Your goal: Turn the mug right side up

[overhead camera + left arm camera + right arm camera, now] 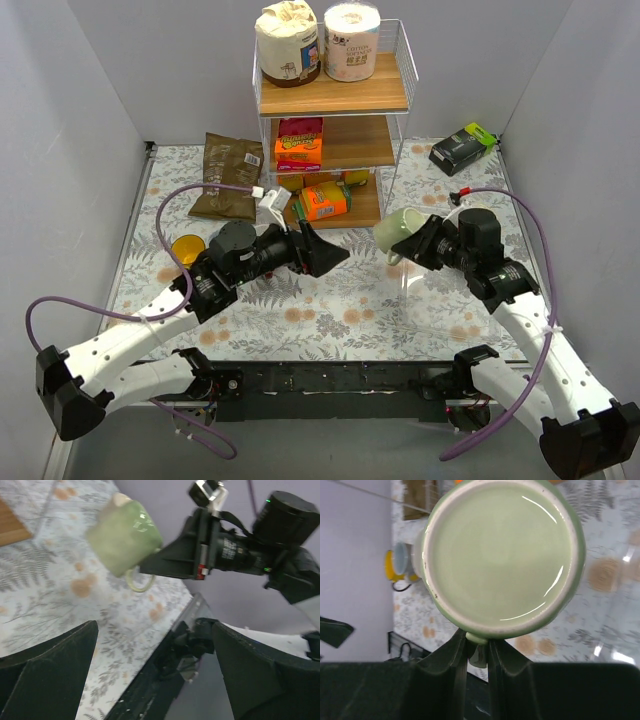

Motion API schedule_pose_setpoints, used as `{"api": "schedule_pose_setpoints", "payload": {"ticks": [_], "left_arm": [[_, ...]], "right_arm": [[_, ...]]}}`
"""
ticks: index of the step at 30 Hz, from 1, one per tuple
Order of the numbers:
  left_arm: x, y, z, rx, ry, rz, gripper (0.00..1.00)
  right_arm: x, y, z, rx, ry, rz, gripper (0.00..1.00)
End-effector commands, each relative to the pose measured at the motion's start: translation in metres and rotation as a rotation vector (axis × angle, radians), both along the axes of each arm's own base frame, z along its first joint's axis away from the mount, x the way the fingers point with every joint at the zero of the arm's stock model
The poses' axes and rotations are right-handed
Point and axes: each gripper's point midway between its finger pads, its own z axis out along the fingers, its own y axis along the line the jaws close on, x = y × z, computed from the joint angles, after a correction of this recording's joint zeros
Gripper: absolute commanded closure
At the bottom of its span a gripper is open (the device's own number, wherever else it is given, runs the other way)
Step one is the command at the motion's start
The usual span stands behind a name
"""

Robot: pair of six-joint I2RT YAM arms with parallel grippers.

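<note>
Green glazed mug (397, 230) hangs on its side above the right half of the surface (330, 310), clear of it. The right fingers (427, 241) are nearly closed, pinching only its handle, with the body jutting left beyond their tips. The left fingers (320, 252) gape as wide as they go, holding nothing, pointed at the mug from the left with a gap between. A wire shelf rack (335, 100) stands just beyond the mug on the far side. Bare patterned surface lies open below and nearer, between the two arms.
</note>
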Motion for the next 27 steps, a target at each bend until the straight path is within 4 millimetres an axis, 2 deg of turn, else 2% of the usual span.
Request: {"api": "schedule_pose_setpoints", "payload": {"ticks": [1, 2, 4, 7, 18, 27], "left_arm": [[-0.033, -0.035, 0.030, -0.202, -0.001, -0.272, 0.02], [-0.034, -0.039, 0.028, -0.214, 0.015, -0.285, 0.02], [-0.033, -0.046, 0.024, -0.236, 0.054, -0.303, 0.02], [-0.031, -0.050, 0.021, -0.246, 0.080, -0.306, 0.02], [-0.015, -0.045, 0.010, -0.289, 0.170, -0.185, 0.06], [0.004, -0.043, 0.011, -0.304, 0.172, -0.085, 0.11]], "right_arm": [[0.008, 0.047, 0.092, 0.323, -0.265, 0.179, 0.99], [0.007, 0.051, 0.096, 0.340, -0.272, 0.192, 0.99], [0.008, 0.056, 0.116, 0.387, -0.333, 0.210, 0.99], [0.009, 0.061, 0.127, 0.416, -0.351, 0.223, 0.99], [0.009, 0.078, 0.137, 0.550, -0.385, 0.232, 0.99], [-0.006, 0.092, 0.149, 0.694, -0.436, 0.298, 0.99]]}}
